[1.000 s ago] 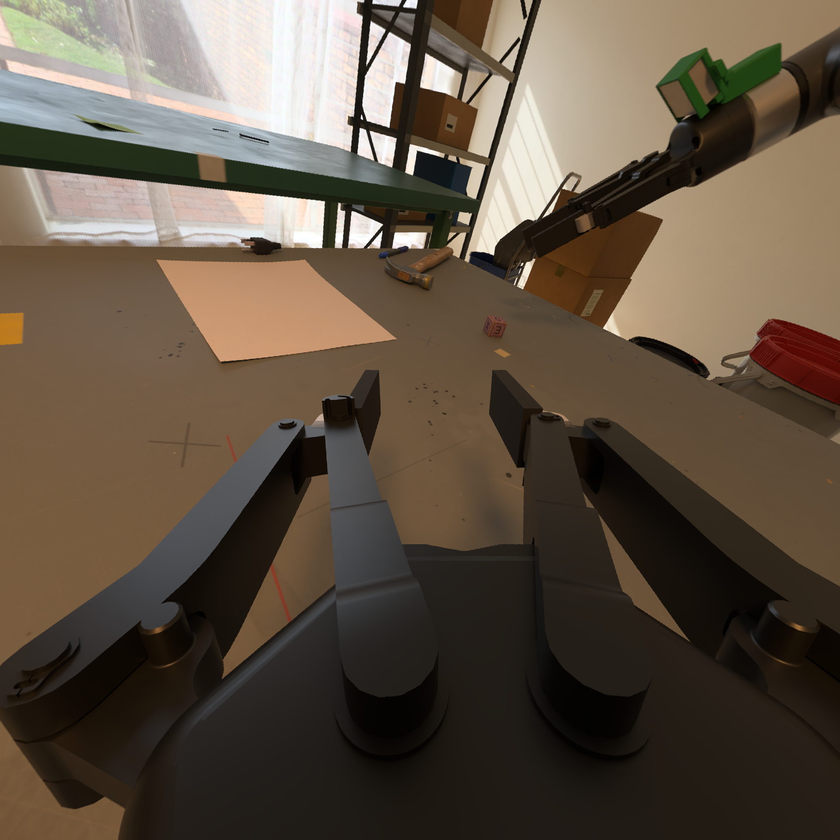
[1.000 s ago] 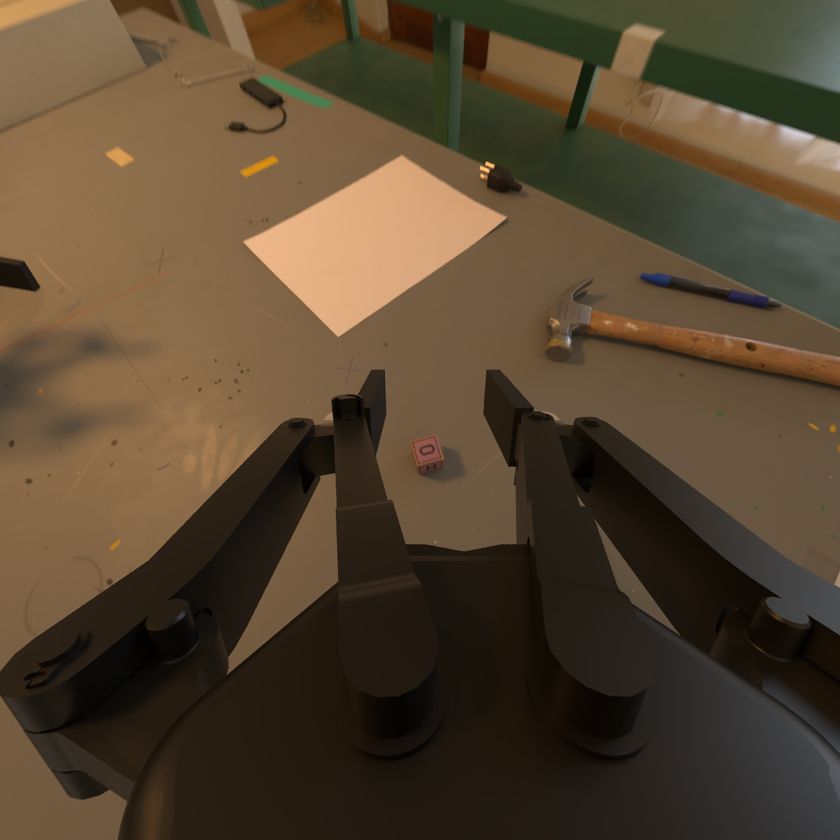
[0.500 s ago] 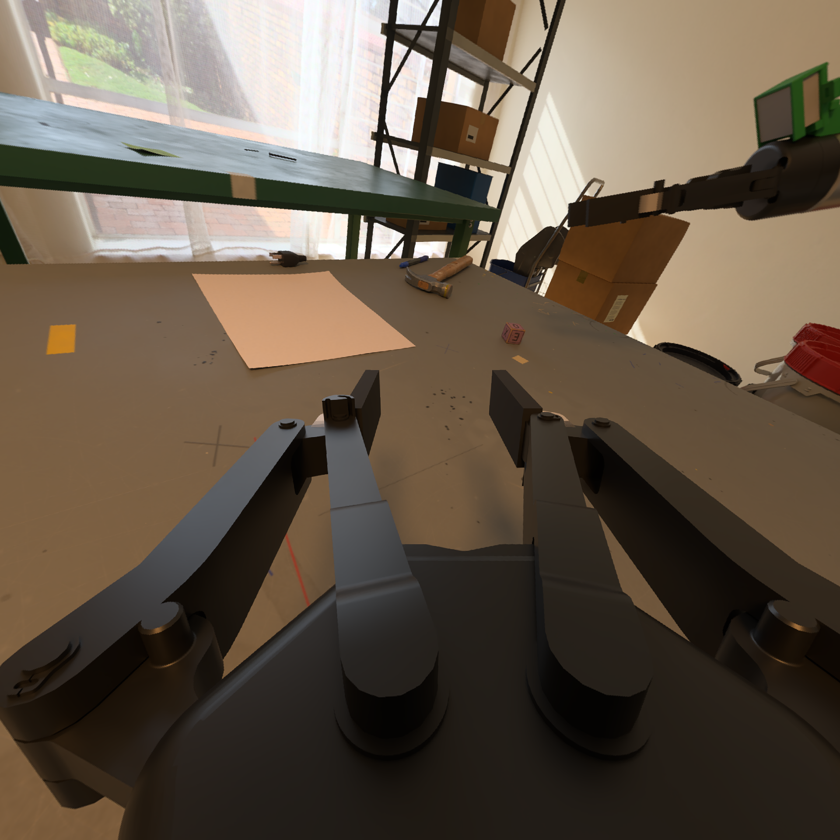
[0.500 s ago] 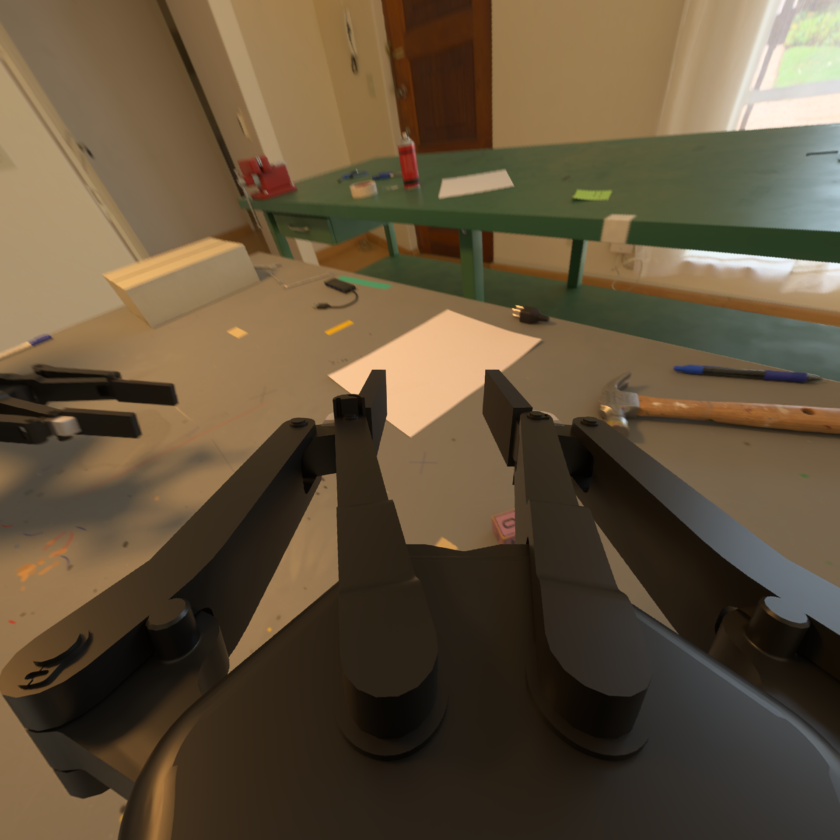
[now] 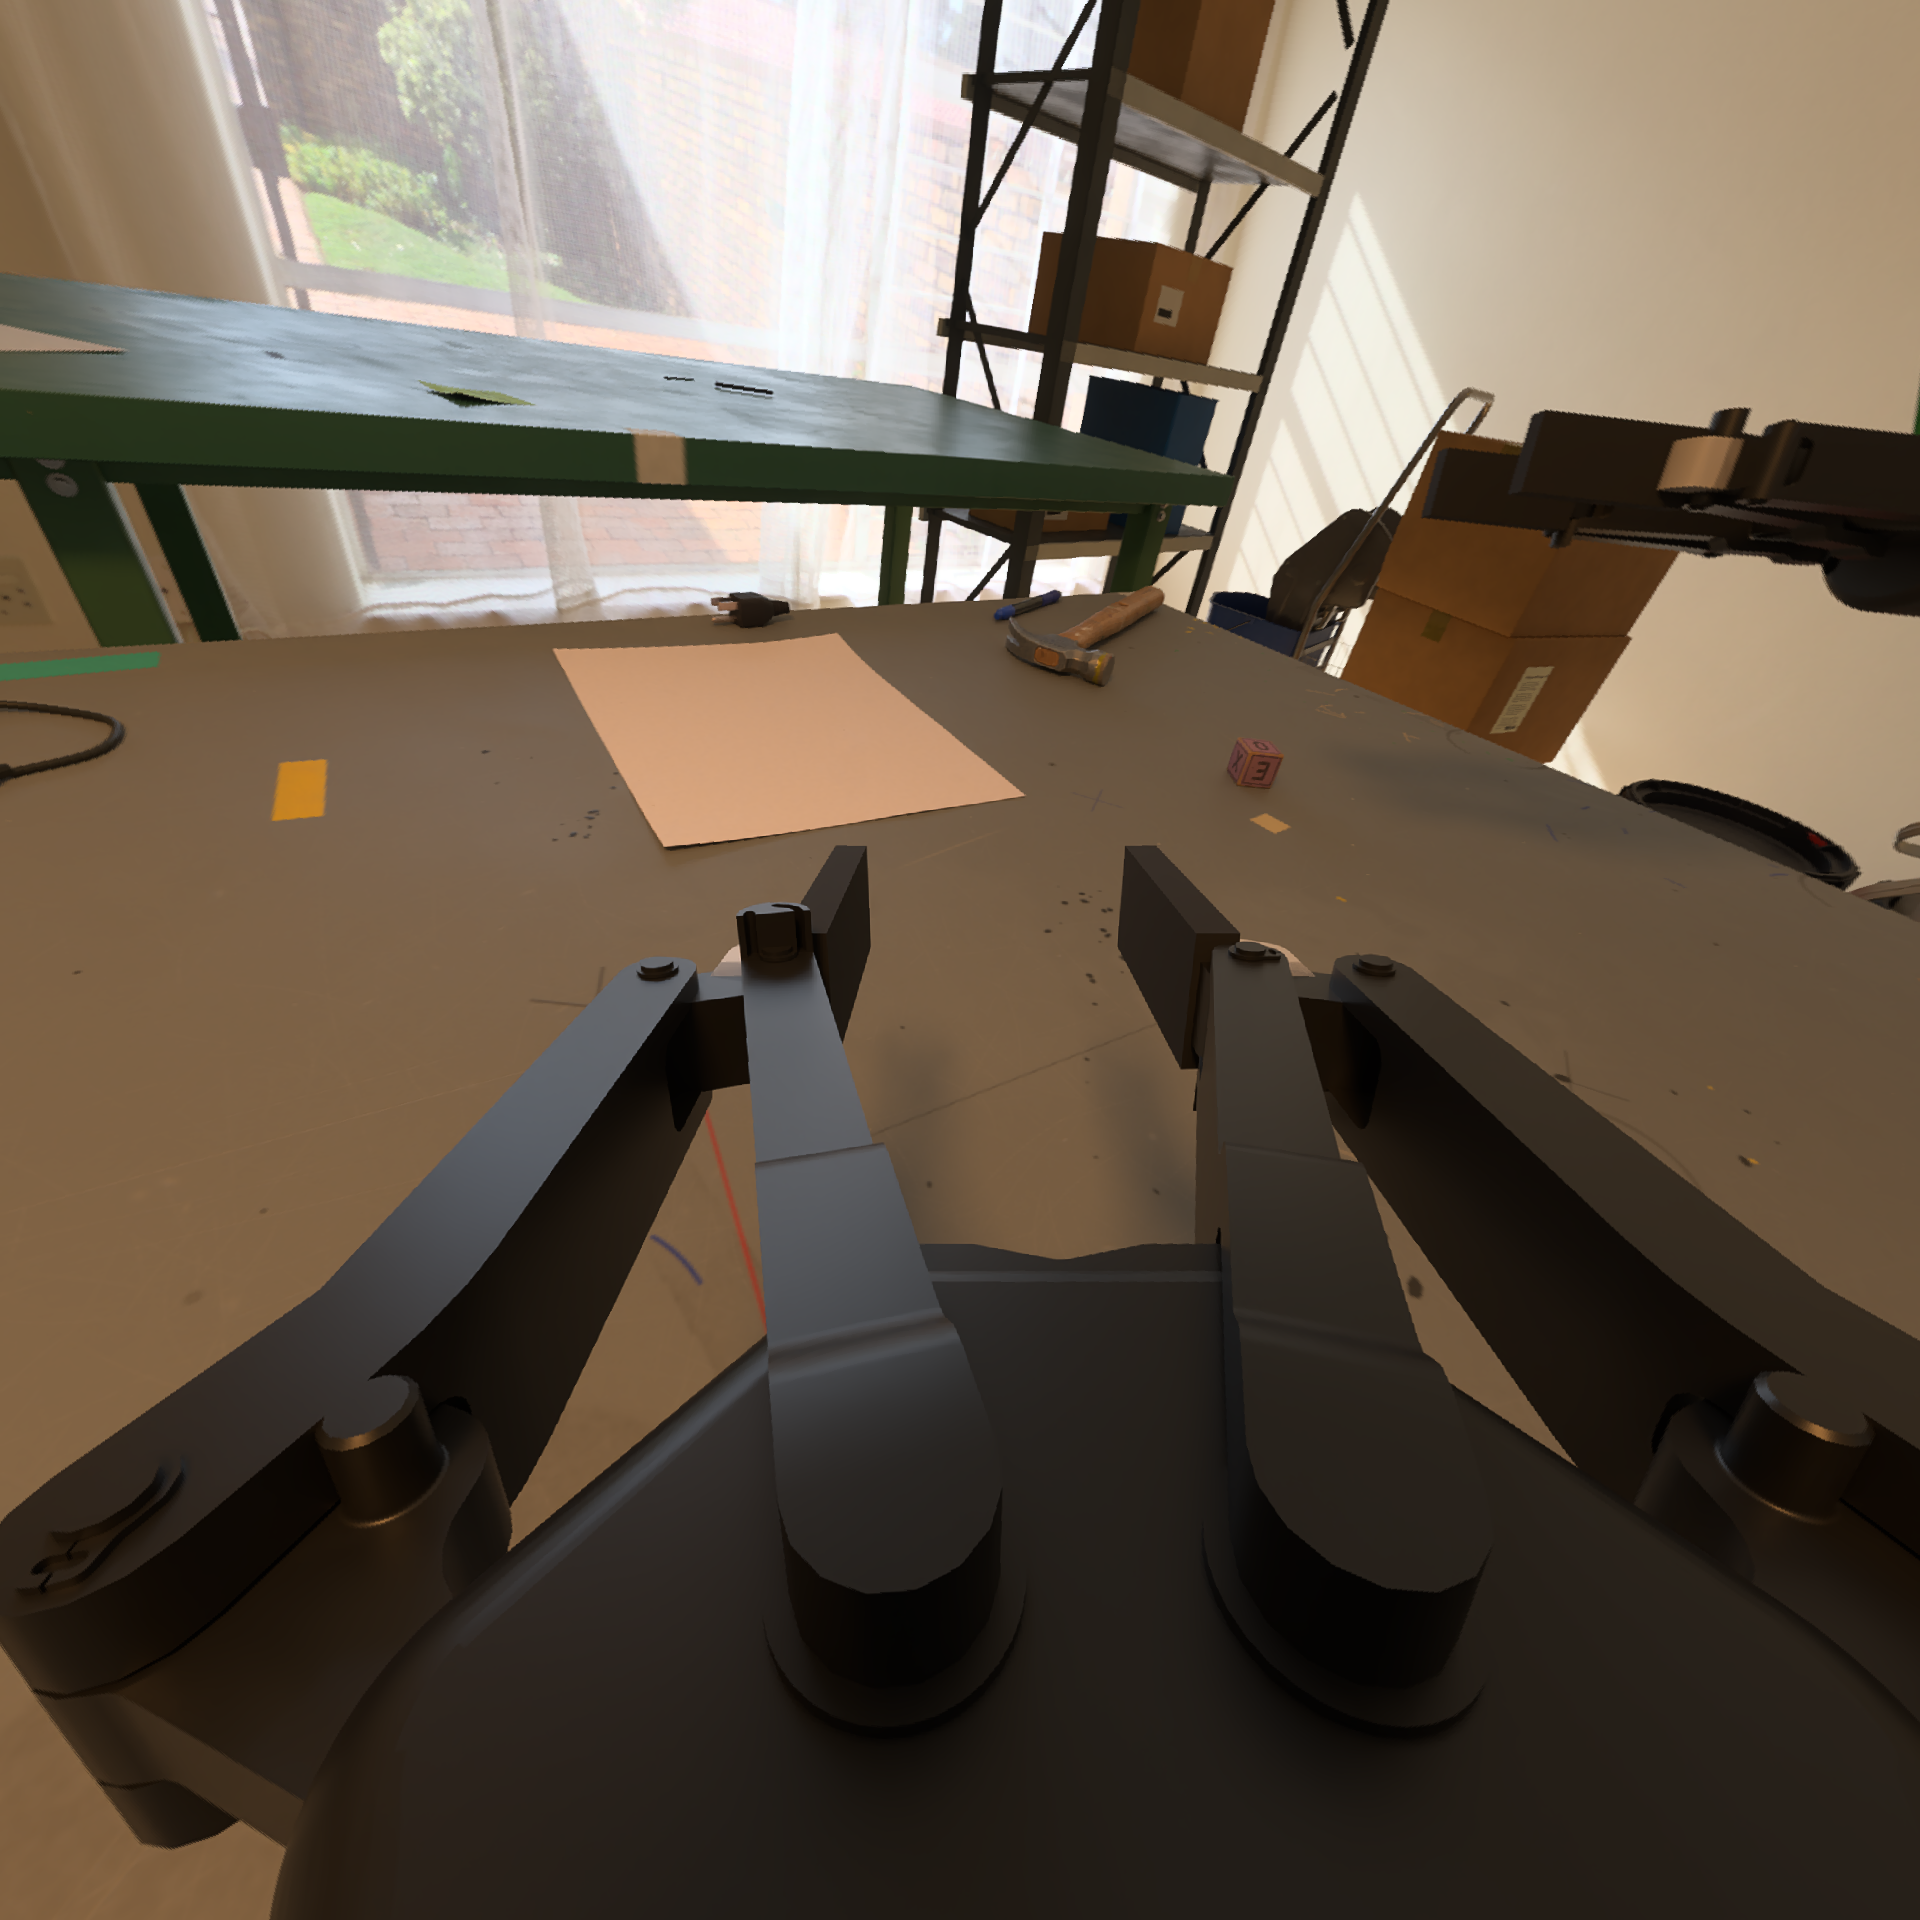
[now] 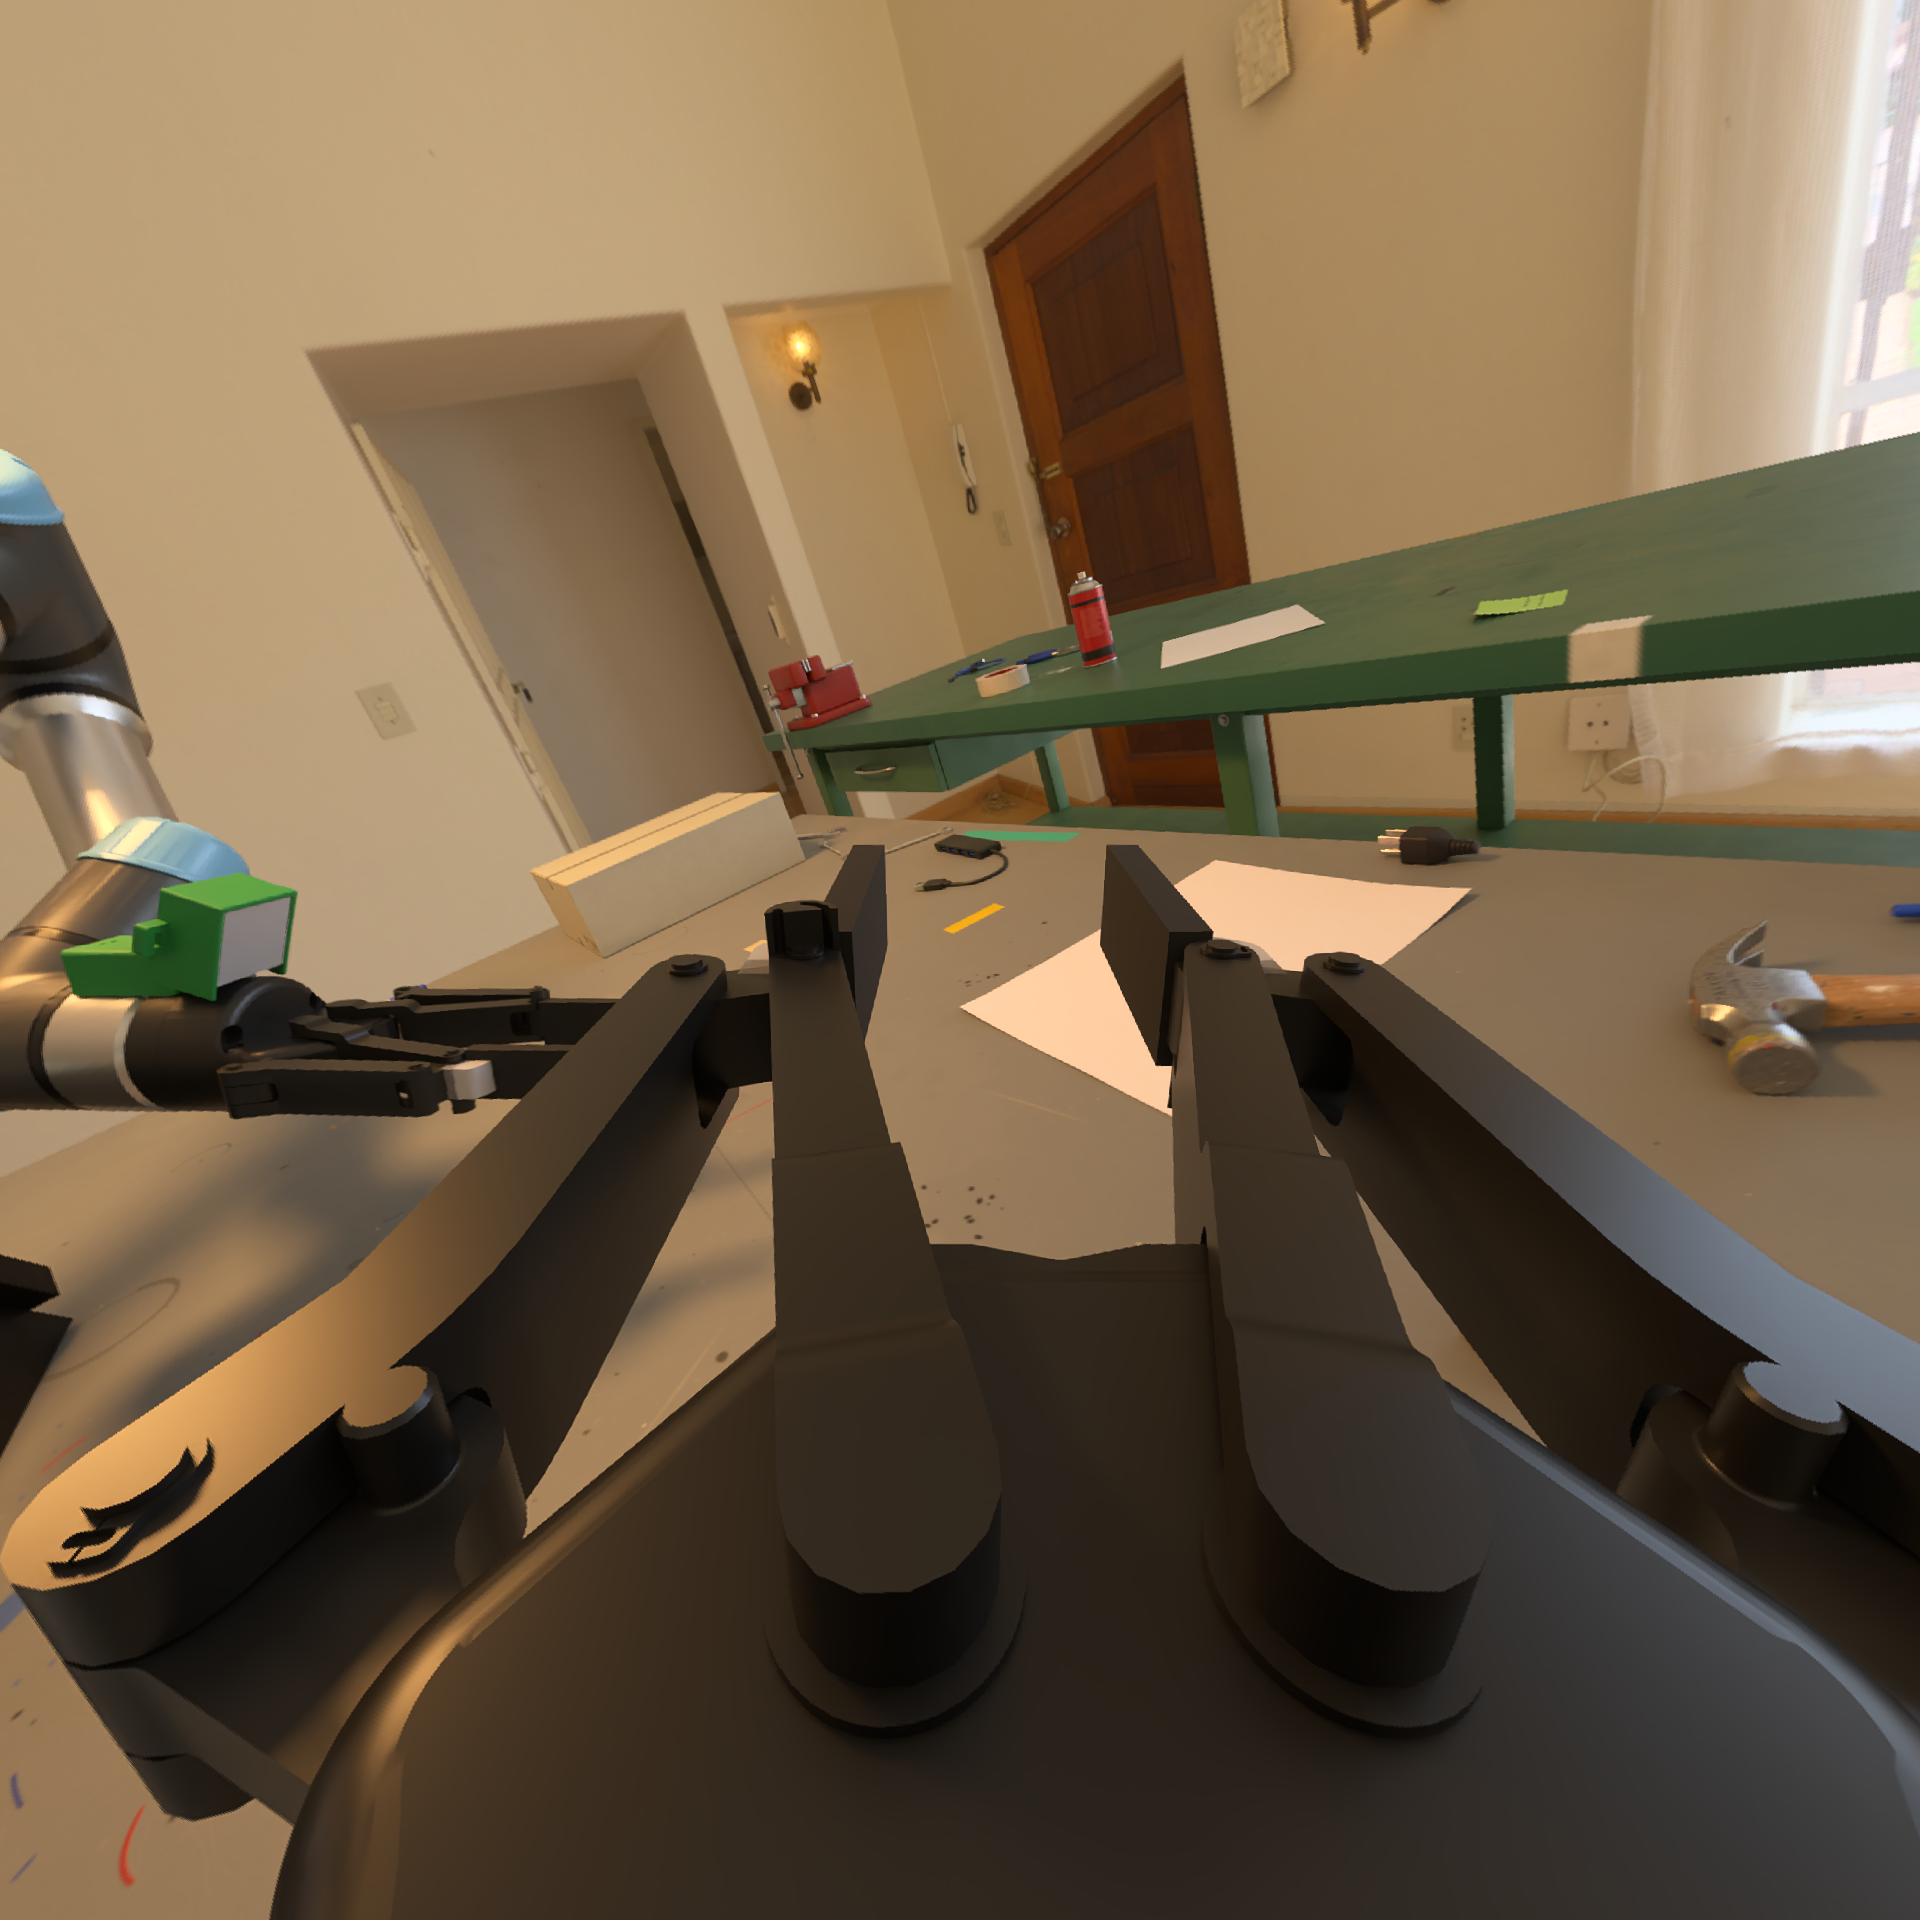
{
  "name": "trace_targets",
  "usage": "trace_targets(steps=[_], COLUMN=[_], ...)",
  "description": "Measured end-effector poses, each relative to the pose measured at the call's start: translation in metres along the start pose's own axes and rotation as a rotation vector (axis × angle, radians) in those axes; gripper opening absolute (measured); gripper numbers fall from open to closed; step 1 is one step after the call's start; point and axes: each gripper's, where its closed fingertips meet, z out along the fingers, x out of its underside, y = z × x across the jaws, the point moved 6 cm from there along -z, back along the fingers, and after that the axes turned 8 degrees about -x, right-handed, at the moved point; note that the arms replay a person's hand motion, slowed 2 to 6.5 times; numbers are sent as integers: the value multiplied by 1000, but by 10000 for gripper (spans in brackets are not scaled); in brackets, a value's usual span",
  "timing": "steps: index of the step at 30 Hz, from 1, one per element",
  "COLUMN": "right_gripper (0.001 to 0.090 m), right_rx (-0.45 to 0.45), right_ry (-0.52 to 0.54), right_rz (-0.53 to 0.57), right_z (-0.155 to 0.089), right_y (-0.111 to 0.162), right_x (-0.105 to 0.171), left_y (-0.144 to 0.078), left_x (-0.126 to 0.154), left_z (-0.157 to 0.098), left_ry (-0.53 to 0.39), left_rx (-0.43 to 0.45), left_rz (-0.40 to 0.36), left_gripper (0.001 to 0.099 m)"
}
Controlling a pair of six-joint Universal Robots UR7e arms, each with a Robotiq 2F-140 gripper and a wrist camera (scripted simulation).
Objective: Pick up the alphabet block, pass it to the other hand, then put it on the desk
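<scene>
The small pink alphabet block [image 5: 1254, 764] lies on the grey desk [image 5: 312, 987] at the far right in the left wrist view, alone and untouched. It is hidden in the right wrist view. My left gripper [image 5: 995, 904] is open and empty, held above the desk well short of the block. My right gripper [image 6: 992, 899] is open and empty, raised and looking across the desk. The right gripper also shows in the left wrist view [image 5: 1475, 488], high above and beyond the block. The left gripper also shows in the right wrist view [image 6: 582, 1023] at the left.
A sheet of paper [image 5: 779, 732], a hammer [image 5: 1081, 639], a blue pen [image 5: 1027, 606] and a black plug [image 5: 750, 608] lie on the desk. A white box [image 6: 665, 868] and a black cable adapter [image 6: 966, 852] sit at its far side. A green bench [image 5: 582, 426], shelves and cardboard boxes stand beyond.
My right gripper has tilted up from pointing down over the block to near level, so the block left its view. The left wrist view has swung a little, shifting the scene right.
</scene>
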Motion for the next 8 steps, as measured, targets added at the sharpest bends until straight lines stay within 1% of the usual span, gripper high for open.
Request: trace_targets(steps=[8], right_gripper=[558], right_rx=[-11], right_ry=[-42], right_rz=[37], right_z=[13], right_y=[21], right_x=[27], left_y=[6], left_x=[2], left_z=[-1], left_ry=[6], left_rx=[-54], left_rz=[20], left_gripper=[652])
